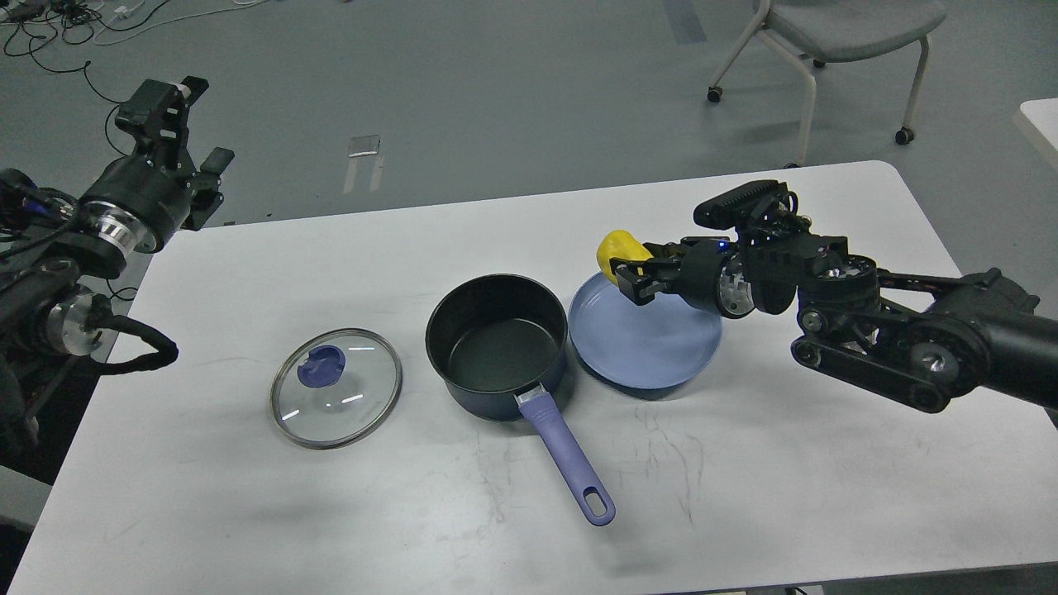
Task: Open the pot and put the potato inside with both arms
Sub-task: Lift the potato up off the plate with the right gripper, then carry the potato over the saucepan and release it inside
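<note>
The dark navy pot (498, 347) stands open at the table's middle, its purple handle (569, 457) pointing toward me. Its glass lid (336, 398) lies flat on the table to the pot's left. My right gripper (621, 268) is shut on the yellow potato (617, 247) and holds it in the air above the far edge of the blue plate (653, 343), to the right of the pot. My left gripper (161, 103) is raised off the table's far left corner, empty; its fingers are wide open.
The white table (744, 463) has rounded corners. A grey chair (835, 33) on wheels stands on the floor behind the table at the right. Cables (74, 21) lie on the floor at the far left.
</note>
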You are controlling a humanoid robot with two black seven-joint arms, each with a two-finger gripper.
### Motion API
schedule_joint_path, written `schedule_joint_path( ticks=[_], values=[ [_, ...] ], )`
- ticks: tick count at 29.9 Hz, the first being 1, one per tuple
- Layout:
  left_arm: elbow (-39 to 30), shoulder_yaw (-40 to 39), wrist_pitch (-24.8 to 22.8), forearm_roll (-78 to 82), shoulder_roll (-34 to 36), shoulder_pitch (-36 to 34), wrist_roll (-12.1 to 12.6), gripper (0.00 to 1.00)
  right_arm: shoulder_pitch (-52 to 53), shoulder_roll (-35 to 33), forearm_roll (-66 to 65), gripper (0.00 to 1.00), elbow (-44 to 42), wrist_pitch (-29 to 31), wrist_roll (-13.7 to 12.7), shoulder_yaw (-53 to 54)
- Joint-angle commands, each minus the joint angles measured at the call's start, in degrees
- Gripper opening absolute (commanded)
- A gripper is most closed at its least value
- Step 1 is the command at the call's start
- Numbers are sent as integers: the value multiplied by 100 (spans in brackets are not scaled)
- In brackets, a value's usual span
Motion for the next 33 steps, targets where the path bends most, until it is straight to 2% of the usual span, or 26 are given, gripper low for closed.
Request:
schedule_joint_path(
  ticks=[1,4,8,14,15,18,20,25,30,33],
  values=[
    [35,11,-8,0,-24,0,-9,98,281,105,56,37,225,12,-88,-31],
    [35,2,0,0,-24,-9,0,98,518,552,108,36,155,73,-167,-57],
    [35,2,-8,0,-7,-9,0,98,615,1439,179,36,-117,257,-413,-57],
    [35,2,-8,0,46,-9,-9,98,589,1960,196,37,-328,381,-537,-302],
    [35,2,-8,0,55,-9,-9,98,589,1969,214,39,-346,381,-537,-373],
    [35,2,-8,-8,63,-9,-9,98,572,1978,380,58,-364,381,-546,-540],
    [43,2,-8,0,64,-9,-9,98,563,1978,661,94,-355,372,-563,-567],
    [43,2,-8,0,46,0,-9,98,624,1978,961,100,-364,372,-563,-506],
    [43,-33,-35,-17,55,-9,0,98,756,1881,1260,100,-346,346,-563,-181],
    [43,-59,-26,-17,20,-79,9,98,809,1723,1409,100,-346,249,-537,510]
  ],
)
